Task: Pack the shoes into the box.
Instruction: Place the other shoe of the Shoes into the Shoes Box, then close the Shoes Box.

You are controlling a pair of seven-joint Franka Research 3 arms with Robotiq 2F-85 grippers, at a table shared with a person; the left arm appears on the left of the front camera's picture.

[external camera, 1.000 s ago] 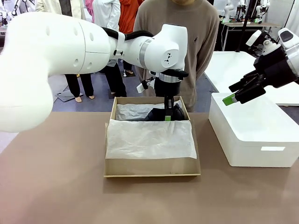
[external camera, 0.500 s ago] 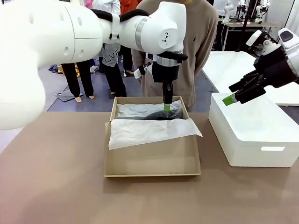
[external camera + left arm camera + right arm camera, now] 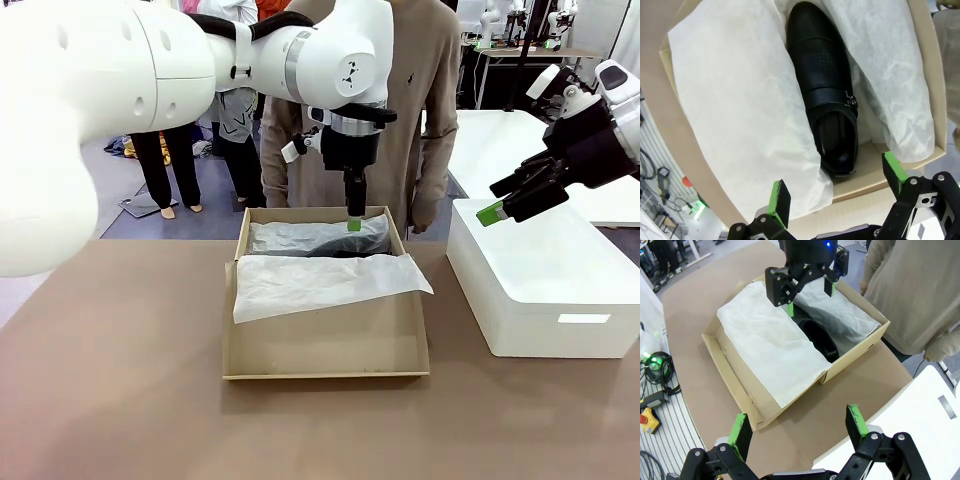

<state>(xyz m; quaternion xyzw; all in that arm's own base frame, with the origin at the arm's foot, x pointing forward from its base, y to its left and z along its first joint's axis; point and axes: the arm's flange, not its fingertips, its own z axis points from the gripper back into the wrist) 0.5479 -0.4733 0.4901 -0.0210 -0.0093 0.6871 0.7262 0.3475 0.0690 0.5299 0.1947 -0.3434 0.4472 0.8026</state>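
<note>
Shoe in box (tissue-lined), below left jaws; left, right jaws gape wide, empty.

A glossy black buckled leather shoe lies inside the tan cardboard box, between white tissue paper folds; green-padded fingers spread wide.

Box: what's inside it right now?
One black shoe lies in the box between folds of white tissue paper. The paper covers the rest, so whether a second shoe lies under it cannot be told.
</note>
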